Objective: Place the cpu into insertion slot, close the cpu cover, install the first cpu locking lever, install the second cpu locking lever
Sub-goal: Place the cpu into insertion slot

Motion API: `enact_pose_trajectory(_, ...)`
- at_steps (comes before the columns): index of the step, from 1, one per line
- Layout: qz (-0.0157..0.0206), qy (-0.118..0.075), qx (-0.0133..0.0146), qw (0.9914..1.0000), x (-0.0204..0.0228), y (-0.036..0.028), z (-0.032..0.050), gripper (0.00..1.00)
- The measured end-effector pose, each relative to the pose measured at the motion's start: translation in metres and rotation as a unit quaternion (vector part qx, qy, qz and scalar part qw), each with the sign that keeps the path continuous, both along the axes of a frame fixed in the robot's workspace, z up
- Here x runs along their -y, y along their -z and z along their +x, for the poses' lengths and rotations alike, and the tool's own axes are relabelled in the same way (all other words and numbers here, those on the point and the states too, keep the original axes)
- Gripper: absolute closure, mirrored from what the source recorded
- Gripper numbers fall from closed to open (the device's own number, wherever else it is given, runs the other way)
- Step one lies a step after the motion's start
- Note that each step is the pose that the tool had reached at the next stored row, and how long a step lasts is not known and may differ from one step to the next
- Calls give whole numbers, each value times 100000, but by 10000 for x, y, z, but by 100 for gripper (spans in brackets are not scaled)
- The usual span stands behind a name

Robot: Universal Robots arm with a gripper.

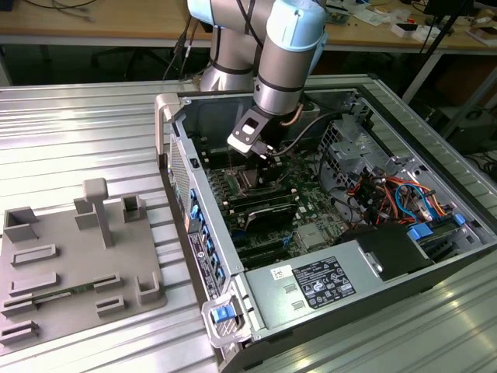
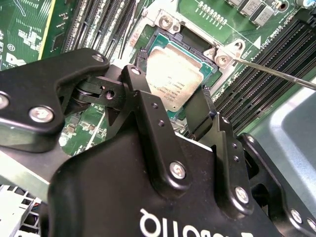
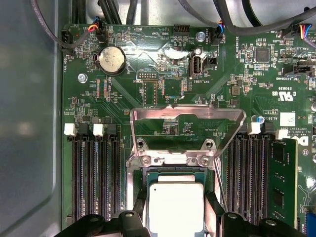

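— Exterior view?
— The gripper (image 1: 260, 151) hangs low inside an open computer case (image 1: 203, 249) that lies on a ribbed metal table (image 1: 78, 132). There's a white label (image 1: 322, 281), its print too small to read.
— Second wrist view?
— Jaws part open around the cpu (image 2: 173, 74), one at each edge.
— First wrist view?
— The cpu sits in the insertion slot (image 3: 170, 160); the cpu cover (image 3: 187, 110) stands raised.

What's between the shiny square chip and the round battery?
The cpu cover, open and standing up on its hinge, lies between the cpu and the round battery. This shows in the first wrist view.
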State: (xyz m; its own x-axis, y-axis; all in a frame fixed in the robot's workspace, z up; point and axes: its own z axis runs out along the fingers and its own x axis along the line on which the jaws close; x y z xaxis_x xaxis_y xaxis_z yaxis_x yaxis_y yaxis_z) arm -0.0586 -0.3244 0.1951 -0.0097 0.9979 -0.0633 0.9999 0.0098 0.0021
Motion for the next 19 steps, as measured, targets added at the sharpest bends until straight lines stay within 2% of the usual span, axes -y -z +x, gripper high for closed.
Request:
enact_pose_trajectory(8,-21,-2,5,100000,0,0,1,45)
enact_pose_trajectory(9,-35,-3,5,100000,1,-1,1,45)
enact_pose_trajectory(10,10,1,7,100000,0,0,1,39)
enact_pose_trajectory(19,34,407,5,99999,-3,0,2,39)
